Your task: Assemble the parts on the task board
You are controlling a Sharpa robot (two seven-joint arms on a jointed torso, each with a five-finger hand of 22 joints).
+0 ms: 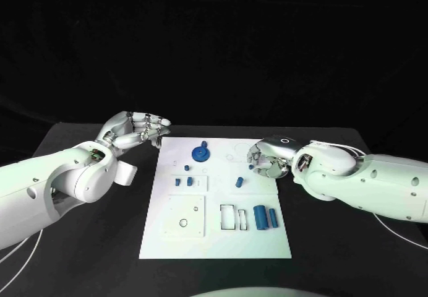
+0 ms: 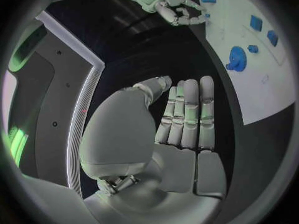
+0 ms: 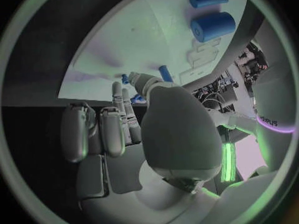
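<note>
On the task board (image 1: 217,241), two blue cylinders (image 1: 260,217); left hand (image 1: 135,130) spread empty, right hand (image 1: 265,157) unclear.

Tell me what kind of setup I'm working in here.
Likely a robotics lab test bench: a black table against dark surroundings, a white task board with cut-outs, and small blue parts laid out on it.

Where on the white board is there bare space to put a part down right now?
The task board's near strip, below the two blue cylinders and the square outlines, is bare. So is its far right corner beyond the right hand. The middle is crowded with small blue parts, and the blue gear takes the far middle.
</note>
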